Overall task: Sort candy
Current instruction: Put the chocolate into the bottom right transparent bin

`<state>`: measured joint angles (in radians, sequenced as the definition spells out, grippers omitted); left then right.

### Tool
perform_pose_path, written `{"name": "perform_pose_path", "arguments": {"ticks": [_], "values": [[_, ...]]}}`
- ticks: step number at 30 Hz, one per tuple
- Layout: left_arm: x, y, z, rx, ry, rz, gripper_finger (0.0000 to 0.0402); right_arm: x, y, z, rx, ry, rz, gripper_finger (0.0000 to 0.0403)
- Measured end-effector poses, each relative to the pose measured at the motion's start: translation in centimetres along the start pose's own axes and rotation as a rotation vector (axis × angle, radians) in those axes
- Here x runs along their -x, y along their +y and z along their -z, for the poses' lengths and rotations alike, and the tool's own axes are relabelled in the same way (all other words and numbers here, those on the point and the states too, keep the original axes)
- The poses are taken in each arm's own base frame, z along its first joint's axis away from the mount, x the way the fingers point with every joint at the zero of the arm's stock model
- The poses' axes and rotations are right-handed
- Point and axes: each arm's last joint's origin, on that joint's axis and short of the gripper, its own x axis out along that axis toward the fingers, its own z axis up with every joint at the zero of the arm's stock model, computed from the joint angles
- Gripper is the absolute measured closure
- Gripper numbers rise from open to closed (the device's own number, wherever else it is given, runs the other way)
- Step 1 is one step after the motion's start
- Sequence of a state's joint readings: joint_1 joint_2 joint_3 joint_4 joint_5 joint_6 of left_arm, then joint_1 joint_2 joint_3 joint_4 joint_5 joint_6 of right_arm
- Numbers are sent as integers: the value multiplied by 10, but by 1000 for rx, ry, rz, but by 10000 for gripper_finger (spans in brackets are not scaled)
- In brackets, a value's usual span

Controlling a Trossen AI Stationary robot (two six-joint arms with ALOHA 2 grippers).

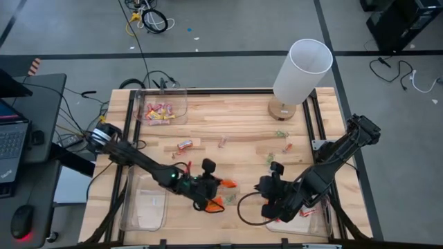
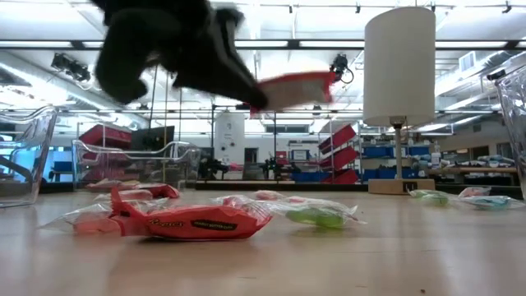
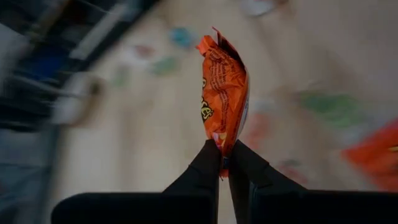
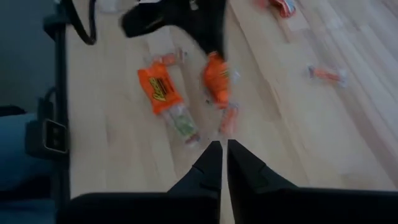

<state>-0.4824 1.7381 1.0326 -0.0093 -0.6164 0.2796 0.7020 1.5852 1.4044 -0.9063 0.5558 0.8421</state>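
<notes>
My left gripper (image 1: pixel 220 184) hangs over the near middle of the table, shut on an orange candy (image 3: pixel 222 87), blurred in the low view (image 2: pixel 296 89). A second orange candy (image 1: pixel 216 202) lies flat on the wood just below it (image 4: pixel 159 87), next to a pale green one (image 2: pixel 316 215). More candy is scattered toward the far side (image 1: pixel 185 144), (image 1: pixel 280 133). My right gripper (image 4: pixel 219 149) hovers to the right of them (image 1: pixel 261 188), shut, pointing toward the left gripper, with nothing between its fingers. My left gripper pinches one end of the orange candy's wrapper (image 3: pixel 221 144) between its two fingertips. The fingers come from the table's left, slanting down, in line with the candy. The candy sticks out beyond the fingertips, lifted clear of the table.
A clear bin (image 1: pixel 163 111) at the far left holds pink and yellow candy. Another clear bin (image 1: pixel 145 204) stands at the near left, and a third (image 1: pixel 304 223) lies under my right arm. A white lamp (image 1: pixel 297 69) stands at the far right.
</notes>
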Motion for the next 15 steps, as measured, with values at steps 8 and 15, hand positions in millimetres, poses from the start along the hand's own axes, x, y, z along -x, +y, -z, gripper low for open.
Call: {"name": "perform_pose_path", "arguments": {"ticks": [8, 15], "values": [[24, 2, -25, -300, 80, -345, 382, -5, -1, -11, -32, -46, -30, 332], [35, -2, -35, -498, 127, -475, 383, -12, -7, -25, -77, -68, -56, 274]]}}
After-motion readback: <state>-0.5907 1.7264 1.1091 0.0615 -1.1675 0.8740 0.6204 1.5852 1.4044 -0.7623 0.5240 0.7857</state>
